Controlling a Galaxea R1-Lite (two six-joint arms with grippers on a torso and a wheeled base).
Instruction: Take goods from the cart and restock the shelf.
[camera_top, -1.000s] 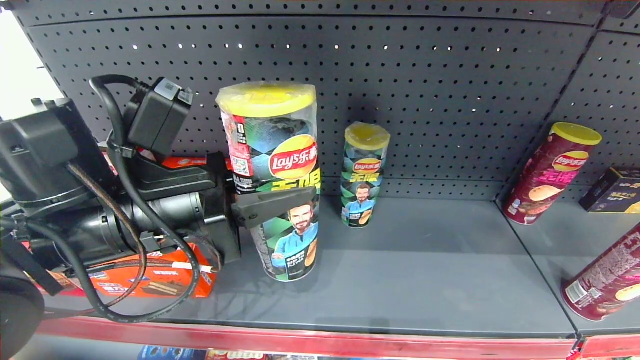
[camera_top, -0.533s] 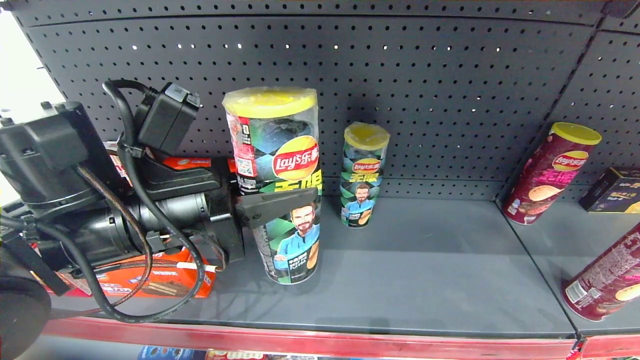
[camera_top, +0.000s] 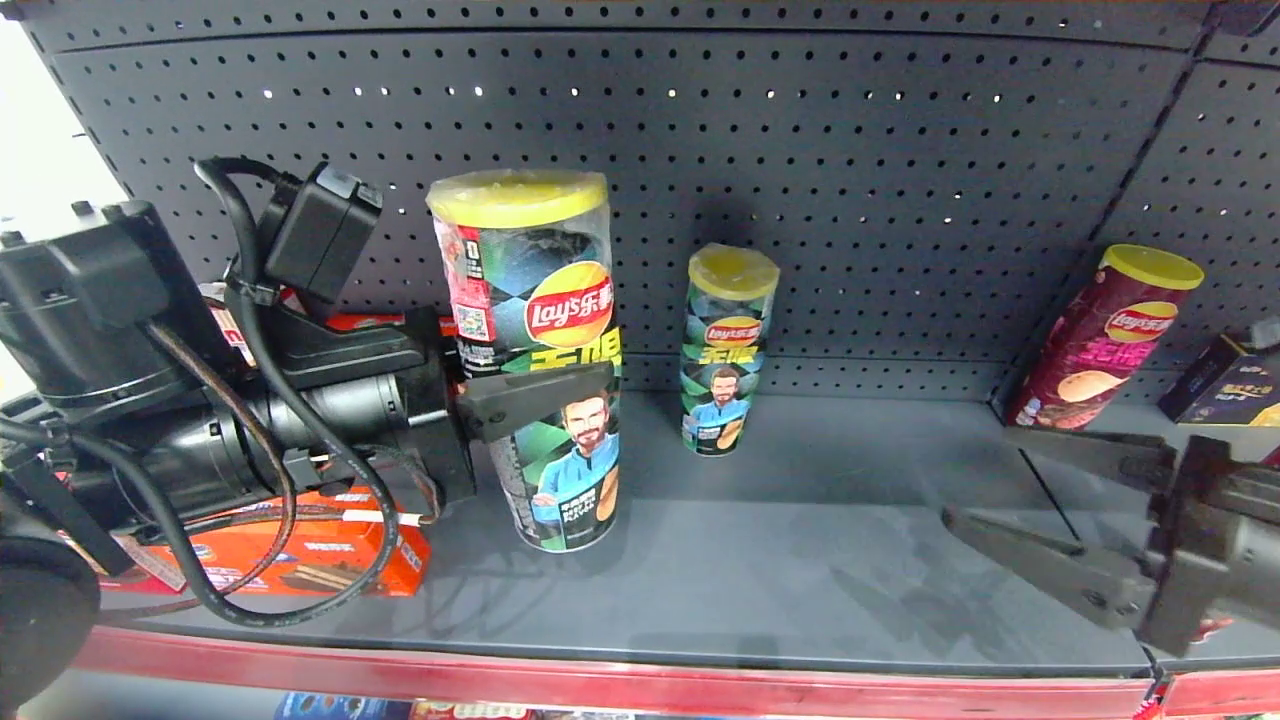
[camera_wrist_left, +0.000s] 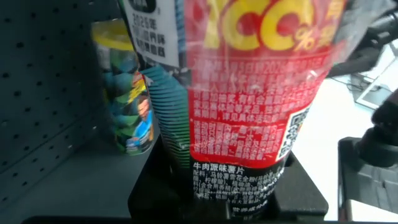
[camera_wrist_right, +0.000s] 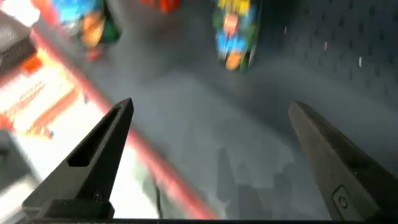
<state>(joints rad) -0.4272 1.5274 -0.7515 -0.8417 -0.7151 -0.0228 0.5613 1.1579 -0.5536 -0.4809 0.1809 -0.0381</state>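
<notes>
Broadly, a dark grey shelf (camera_top: 850, 560) with a perforated back panel (camera_top: 850, 180) and a red front edge spans the head view. On its left part the left end effector (camera_top: 545, 385) comes in sideways and is clamped around the middle of a tall chips can (camera_top: 520, 290), with one dark finger (camera_top: 535, 400) lying across the can's front. This can has a yellow lid and clear wrap and stands upright towards the front of the shelf; its base seems to rest on the shelf floor, though contact is hard to judge. In the left wrist view the same chips can (camera_wrist_left: 249, 112) sits close between the jaws. At the right the right end effector (camera_top: 980, 478) hovers over the shelf with its fingers spread wide and nothing between them, as the right wrist view (camera_wrist_right: 211, 104) also shows. An orange box (camera_top: 300, 555) lies flat under the left arm. A maroon can (camera_top: 1105, 345) stands upright at the back right. A small chips can (camera_top: 728, 350) stands upright against the back panel, well apart from the tall one. A dark box (camera_top: 1235, 385) sits at the far right
</notes>
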